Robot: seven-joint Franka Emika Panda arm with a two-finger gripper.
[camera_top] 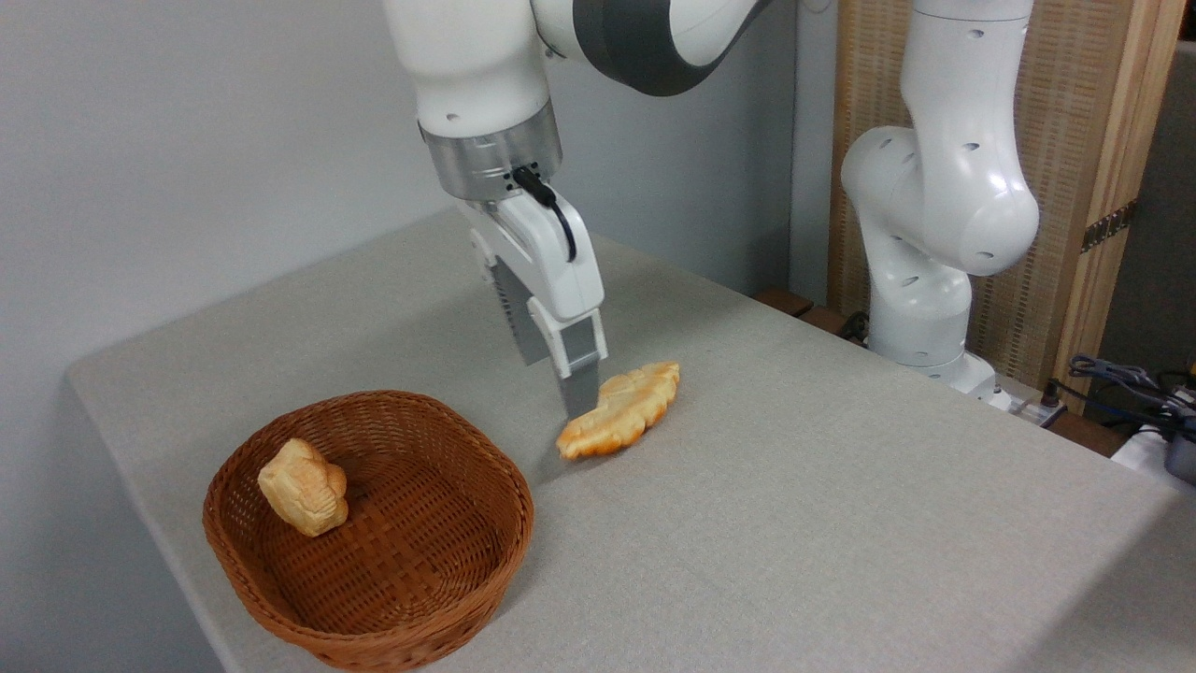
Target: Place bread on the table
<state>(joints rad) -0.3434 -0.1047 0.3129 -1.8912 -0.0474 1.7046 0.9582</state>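
Observation:
The bread [624, 408], a long flat golden braided loaf, lies on the grey-beige table [841, 486] just right of the basket. My gripper [556, 388] hangs straight down over the table at the loaf's left end. Its fingers stand apart, so it is open. The nearer finger [580, 379] is well higher than the loaf, not touching it, and the loaf sits lower than that finger, not between the two. Nothing is held between the fingers.
A brown wicker basket [425, 608] stands at the front left with a small pale chunky roll [304, 486] inside. The arm's white base [920, 280] rises at the back right, with cables [1121, 383] beyond the table's right edge.

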